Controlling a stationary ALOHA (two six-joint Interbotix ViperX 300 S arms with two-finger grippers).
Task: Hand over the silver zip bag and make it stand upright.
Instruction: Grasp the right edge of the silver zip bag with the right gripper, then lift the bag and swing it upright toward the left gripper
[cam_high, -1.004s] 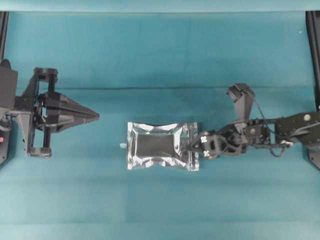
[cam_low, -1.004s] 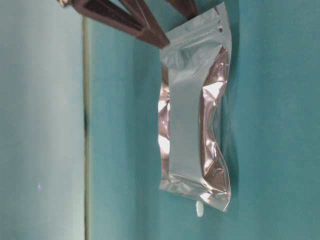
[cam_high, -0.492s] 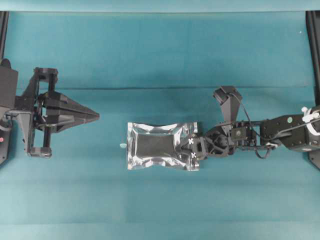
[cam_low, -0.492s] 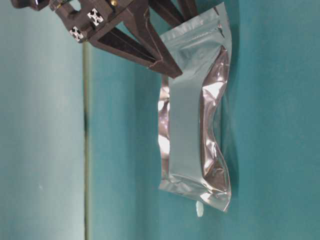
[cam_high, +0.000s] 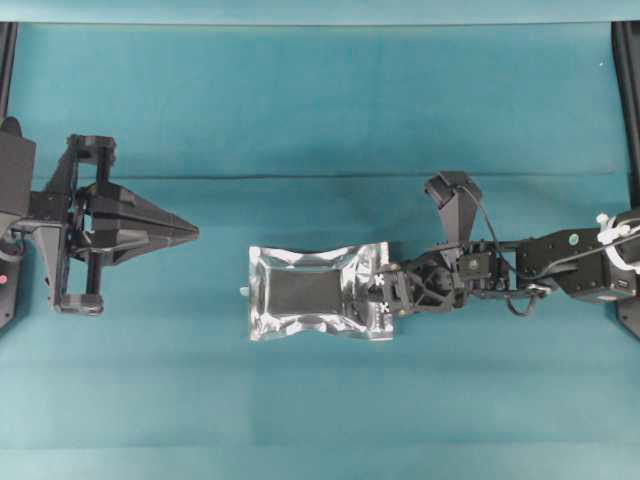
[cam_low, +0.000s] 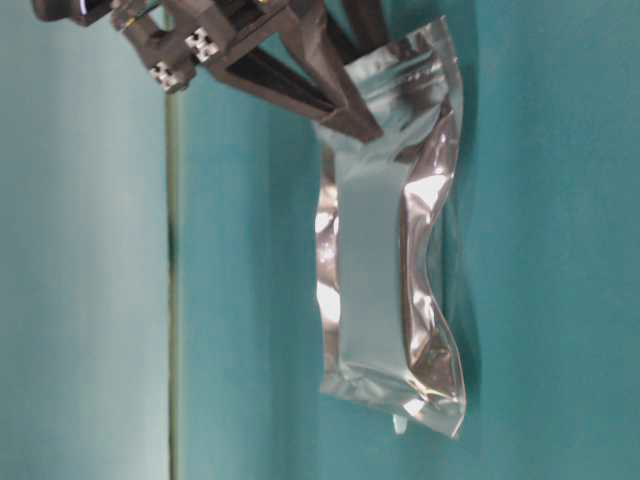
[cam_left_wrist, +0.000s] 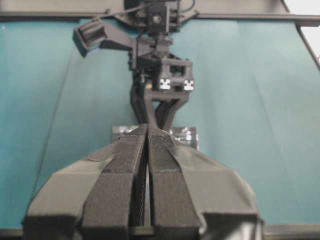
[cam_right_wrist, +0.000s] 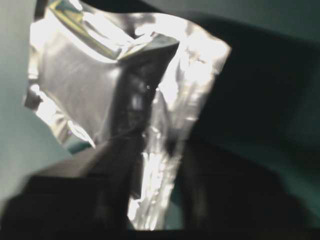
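**Right gripper pinching the bag's end**

The right gripper (cam_high: 383, 297) is closing its fingers on the right short end of the silver zip bag (cam_high: 310, 293), which is lying flat mid-desk (cam_high: 300, 110). Left gripper (cam_high: 190, 232) is sitting pinched closed, well apart, nothing in between.

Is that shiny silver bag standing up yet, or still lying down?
Lying flat. From overhead the silver zip bag shows its full broad face on the teal table, with the right claw at one short end.
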